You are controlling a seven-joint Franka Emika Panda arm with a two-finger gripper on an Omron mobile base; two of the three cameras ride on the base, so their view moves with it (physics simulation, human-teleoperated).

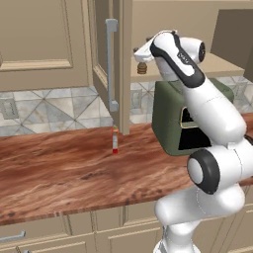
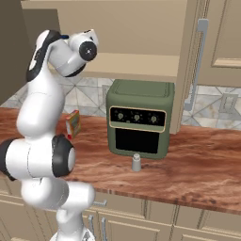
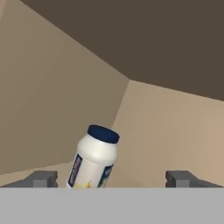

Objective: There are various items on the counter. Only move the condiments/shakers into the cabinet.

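- The beige cabinet (image 1: 111, 64) stands open above the counter (image 1: 64, 168), its door swung out on a long silver bar handle (image 1: 112, 64); this cabinet is the landmark for all that follows.
- The green oven (image 2: 140, 117) sits on the counter just below the cabinet shelf and is no part of the job.
- The gripper (image 3: 111, 178) is inside the cabinet, its fingertips (image 3: 43, 178) spread wide and holding nothing.
- The white jar with the dark blue lid (image 3: 94, 158) rests inside the cabinet, between the spread fingertips and apart from both; it looks tilted in the hand view, though that may be the camera's roll. One item appears delivered.
- The brown pepper mill (image 1: 142, 66) shows on the cabinet shelf beside the arm, so it too seems to be in place.
- The pale grey shaker (image 2: 136, 162) stands on the counter well below the cabinet, in front of the oven; by these pictures it is the one left to move.
- A slim red-based box (image 1: 115, 141) stands on the counter under the cabinet door; what it is cannot be told.
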